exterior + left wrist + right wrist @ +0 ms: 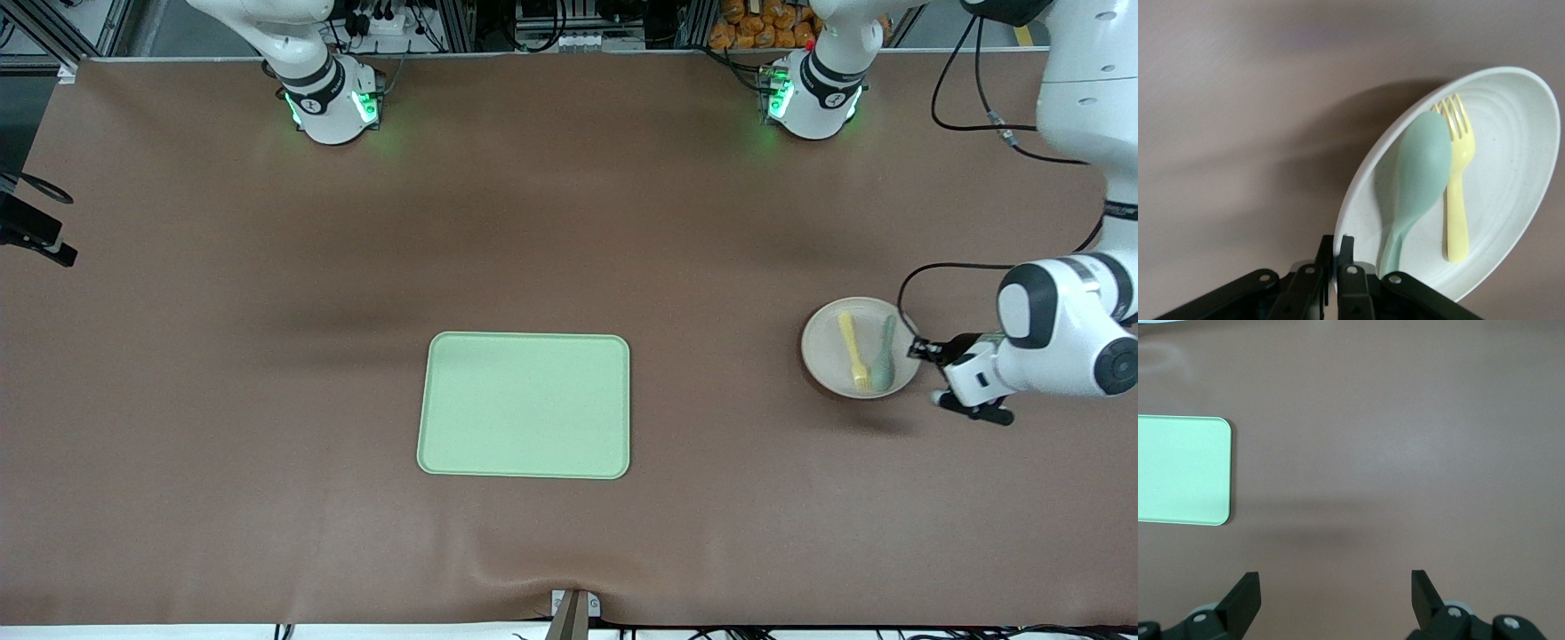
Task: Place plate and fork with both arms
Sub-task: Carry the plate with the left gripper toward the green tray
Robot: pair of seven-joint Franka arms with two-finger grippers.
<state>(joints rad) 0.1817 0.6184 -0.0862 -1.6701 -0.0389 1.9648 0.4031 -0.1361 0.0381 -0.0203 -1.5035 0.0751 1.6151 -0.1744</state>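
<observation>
Clearly the left gripper [1336, 267], clamped on the plate [855, 351] rim, risks tilting it — spilling fork [853, 348] and spoon [884, 354] — while the right gripper [1336, 595] waits, fingers apart, above the table [267, 356].

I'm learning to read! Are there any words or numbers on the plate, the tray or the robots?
None can be read.
Plate, fork, spoon, tray: plain, no text.
Small round marks on both arm bases: too small to read.
</observation>
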